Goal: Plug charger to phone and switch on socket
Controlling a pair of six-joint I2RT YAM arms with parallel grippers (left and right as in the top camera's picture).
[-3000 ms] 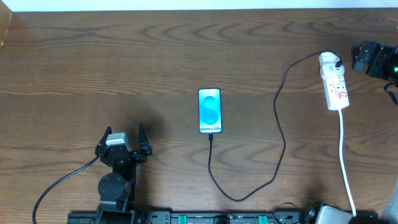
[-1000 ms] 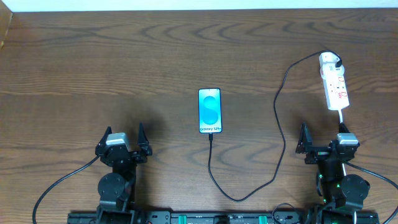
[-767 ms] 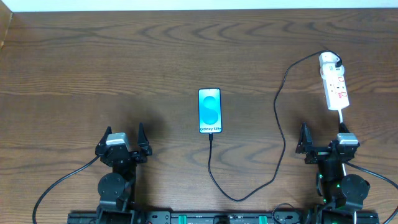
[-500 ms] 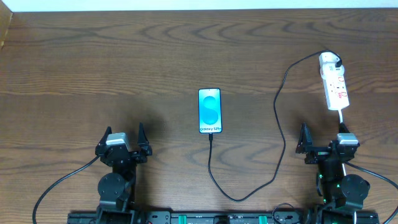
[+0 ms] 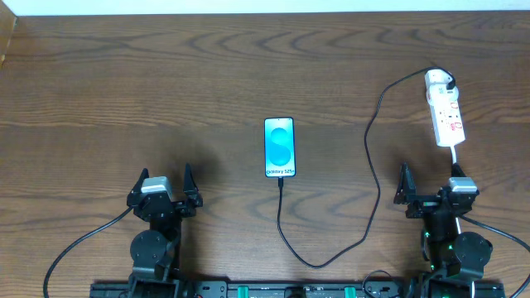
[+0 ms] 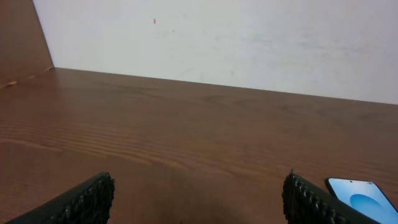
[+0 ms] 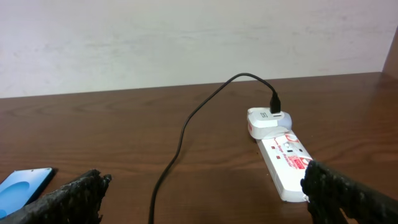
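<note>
Overhead, 2 arms sit low in the frame, and both hands are released. The left hand point(image 5: 165, 174) rests at lower left, its 2 fingers spread wide with nothing between them. The right hand point(image 5: 429, 175) mirrors it at lower right, fingers parted wide, empty too.

Dead centre on the brown desk point(image 5: 166, 83) lies the phone point(image 5: 279, 147), flat, screen up and glowing blue, well apart from either hand. The black cable point(image 5: 370, 178) meets the phone's lower edge and drops toward the bottom of the frame. From there it loops right and climbs the right side to the white adapter point(image 5: 437, 81). That adapter sits in the top end of the power strip point(image 5: 448, 117) at upper right. A white lead point(image 5: 455, 161) runs down from the strip toward the right hand.

The right wrist view shows the strip just beyond its right finger, red marks on top, adapter seated at the far end. Whether the switch is on, I cannot tell. In the left wrist view, bare desk lies between the fingers, with a corner of the phone at lower right.
</note>
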